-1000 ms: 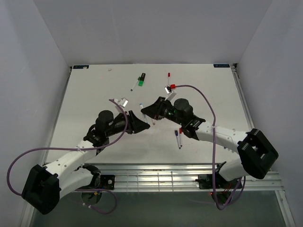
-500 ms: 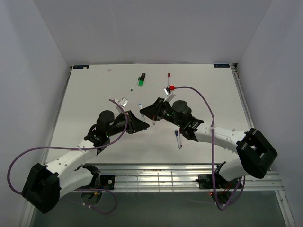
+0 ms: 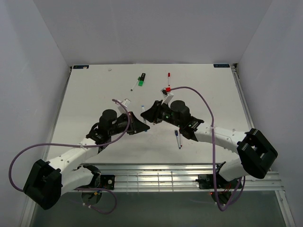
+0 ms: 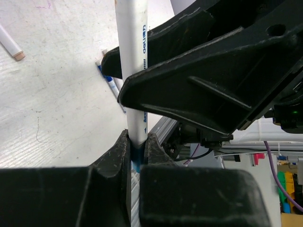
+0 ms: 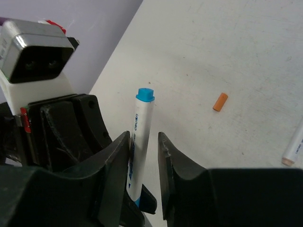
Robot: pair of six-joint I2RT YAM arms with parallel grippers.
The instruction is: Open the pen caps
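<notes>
White surface [image 3: 94,94], pens scattered. L tool [image 4: 137,144] clamped tight on blue-tipped pen [image 4: 131,71], low end; R tool [image 5: 144,139] parted slightly, loose round barrel. Its blue cap [image 5: 145,94] and green-capped marker [image 3: 141,78] unopened; one orange cap [image 5: 220,101] lies off

At centre, left claw [image 4: 137,147] and right claw [image 5: 143,142] tip to tip around gripped pen [image 5: 140,125]; loose pen [image 3: 177,139] nearby, bare table [image 3: 90,101] leftward.
</notes>
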